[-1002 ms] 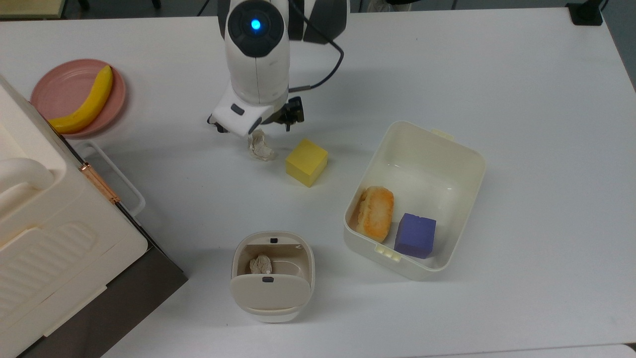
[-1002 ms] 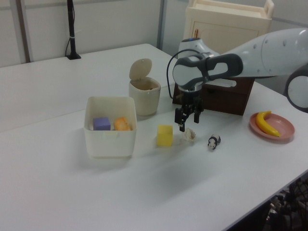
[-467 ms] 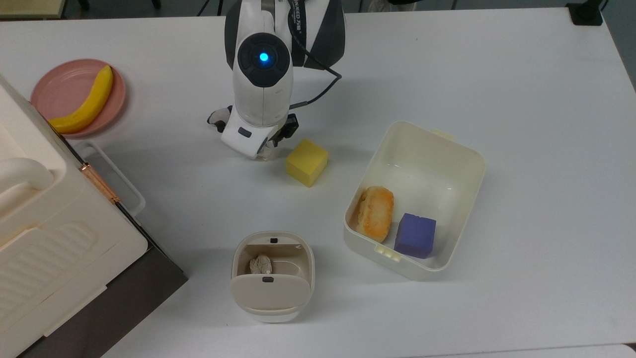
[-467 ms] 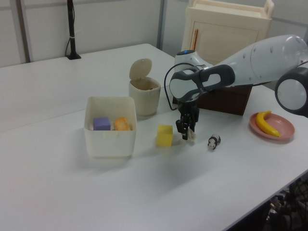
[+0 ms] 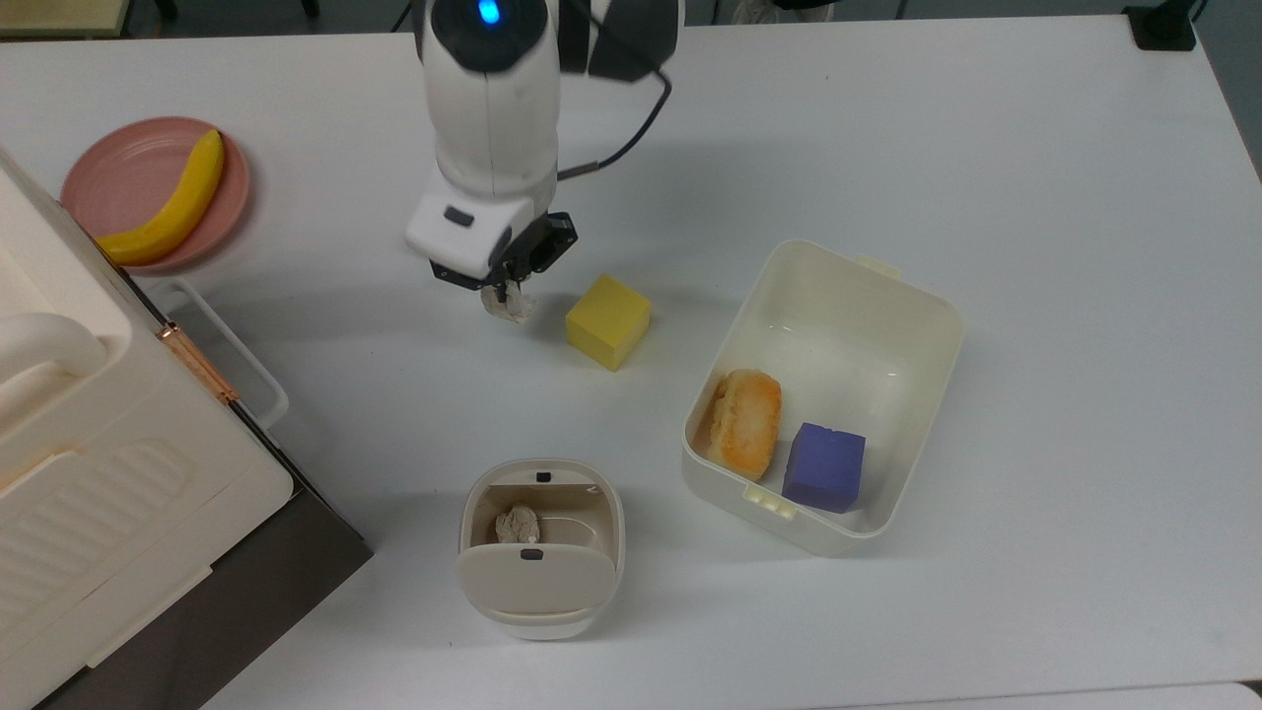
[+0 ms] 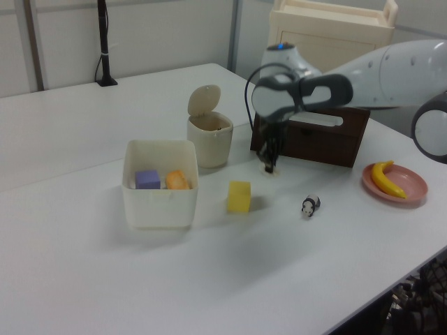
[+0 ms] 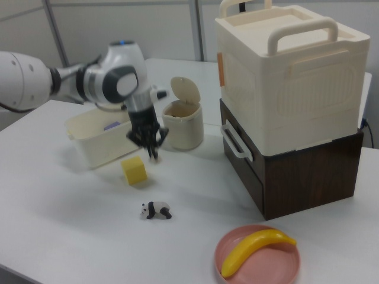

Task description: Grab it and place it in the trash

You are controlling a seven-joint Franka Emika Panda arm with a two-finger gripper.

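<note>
fingers (image 5: 505,292) apparently pinching paper wad (image 5: 507,307), lifted

Arm bent downward, gripper (image 5: 505,293) raised, fingers pinched together

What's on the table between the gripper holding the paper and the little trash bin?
Bare table in the top view, from the gripper to the bin.

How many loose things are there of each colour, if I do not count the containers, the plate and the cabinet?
Yellow: 2, cube, banana
Purple: 1, block
Orange: 1, bread
Off-white: 2, paper wads
Black-and-white: 1, panda
Total: 7
</note>
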